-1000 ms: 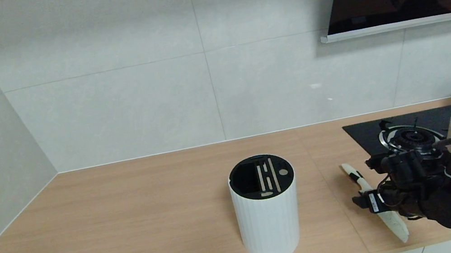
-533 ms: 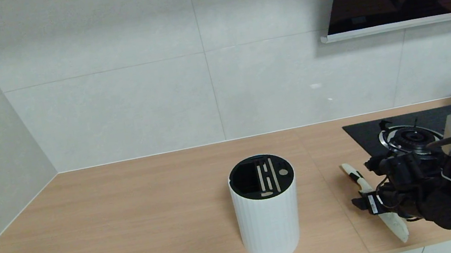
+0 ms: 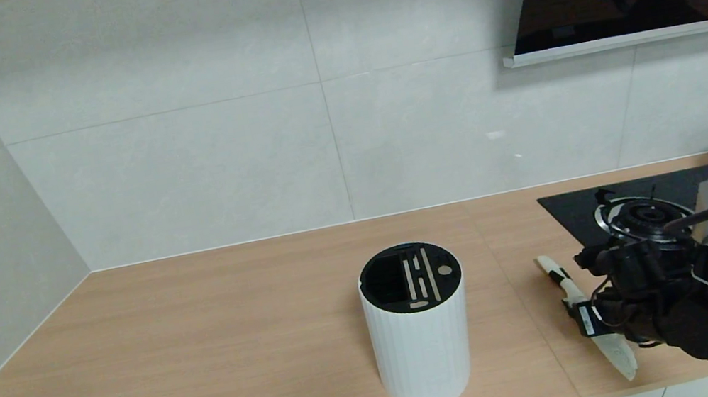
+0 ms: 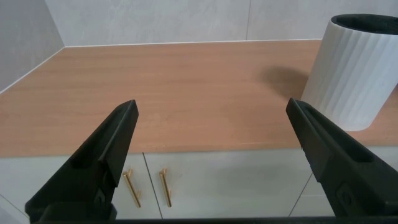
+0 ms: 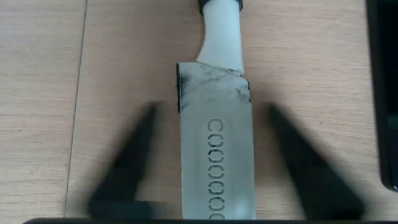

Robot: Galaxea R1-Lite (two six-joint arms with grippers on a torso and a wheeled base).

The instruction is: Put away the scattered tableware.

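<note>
The left hand (image 4: 211, 112) hung by the front edge of the pale wooden counter (image 3: 205, 338). Its two dark fingers were spread wide and held nothing. Off to its inner side stood the tall white ribbed cylindrical knife holder (image 3: 420, 338), upright, its black top cut with narrow slots and one larger opening.

Well to the holder's far side, and directly under the right hand (image 3: 599, 312), a cream-handled knife with a broad pale blade and a row of round holes (image 5: 217, 124) lay flat on the counter. Its handle pointed away from the hand towards the wall, and its blade ran back towards the counter's front edge. The right hand's fingers stood apart on either side of the blade near where it meets the handle. They appeared to be clear of it, so the knife was not yet gripped.

The knife looked stiff, thin and smooth, probably slippery across its flat faces and heavier at the blade. A pinch across the neck or handle would likely control it best for tipping it blade-down into a slot.
</note>
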